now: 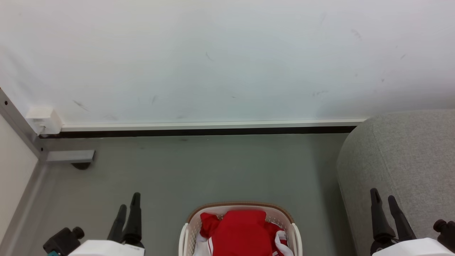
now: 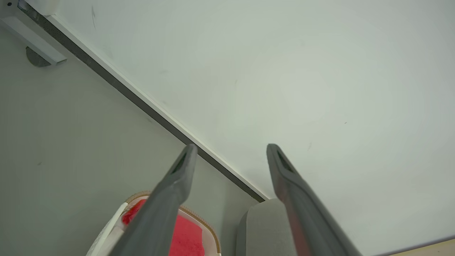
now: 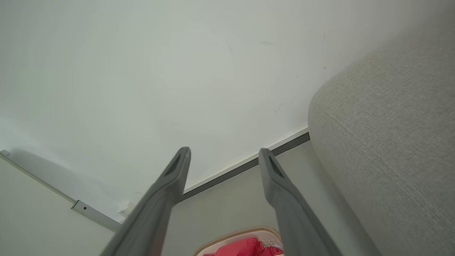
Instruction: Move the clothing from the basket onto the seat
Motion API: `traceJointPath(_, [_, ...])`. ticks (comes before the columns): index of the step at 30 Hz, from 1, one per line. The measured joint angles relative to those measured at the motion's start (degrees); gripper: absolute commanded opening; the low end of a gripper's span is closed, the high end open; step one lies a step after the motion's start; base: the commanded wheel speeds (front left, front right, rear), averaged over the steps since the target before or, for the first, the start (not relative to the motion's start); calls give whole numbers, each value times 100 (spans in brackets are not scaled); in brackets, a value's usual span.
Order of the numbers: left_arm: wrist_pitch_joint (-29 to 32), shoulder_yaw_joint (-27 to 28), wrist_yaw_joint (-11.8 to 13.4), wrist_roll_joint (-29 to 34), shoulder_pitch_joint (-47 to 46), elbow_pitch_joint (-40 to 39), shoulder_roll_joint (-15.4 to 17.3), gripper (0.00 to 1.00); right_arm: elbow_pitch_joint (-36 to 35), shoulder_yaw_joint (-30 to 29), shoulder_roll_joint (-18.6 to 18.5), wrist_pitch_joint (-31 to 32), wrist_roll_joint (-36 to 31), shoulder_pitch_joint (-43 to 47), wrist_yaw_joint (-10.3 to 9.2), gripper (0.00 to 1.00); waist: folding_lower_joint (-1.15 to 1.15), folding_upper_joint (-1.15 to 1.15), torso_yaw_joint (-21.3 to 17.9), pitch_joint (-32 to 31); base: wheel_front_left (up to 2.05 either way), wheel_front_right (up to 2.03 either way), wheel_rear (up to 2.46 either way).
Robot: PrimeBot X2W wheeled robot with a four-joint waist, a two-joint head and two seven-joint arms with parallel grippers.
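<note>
The white basket with a brown rim stands on the floor at the bottom centre of the head view, heaped with red clothing with white trim. Both wrist views catch the basket's far rim and the clothing. The grey seat rises at the right, its rounded side close to my right arm and its corner low in the left wrist view. My left gripper hangs open left of the basket. My right gripper is open before the seat's edge, holding nothing.
A white wall with a pale skirting strip closes the far side. At the left stand a panel with a metal frame, a small white box and a grey floor bracket. Grey floor lies beyond the basket.
</note>
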Motion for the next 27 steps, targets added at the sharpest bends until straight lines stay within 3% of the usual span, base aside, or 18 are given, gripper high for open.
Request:
traceJointPath(14, [-232, -318, 263, 1381, 119, -120, 237, 100, 230, 182, -8, -253, -1206, -1, 0, 100, 0, 0, 38, -4, 0, 0, 0])
traceJointPath(27, [-456, -717, 598, 2250, 171, -290, 536, 100, 307, 215, -15, -456, -2075, -4, 0, 100, 0, 0, 37, 3, 0, 0, 0])
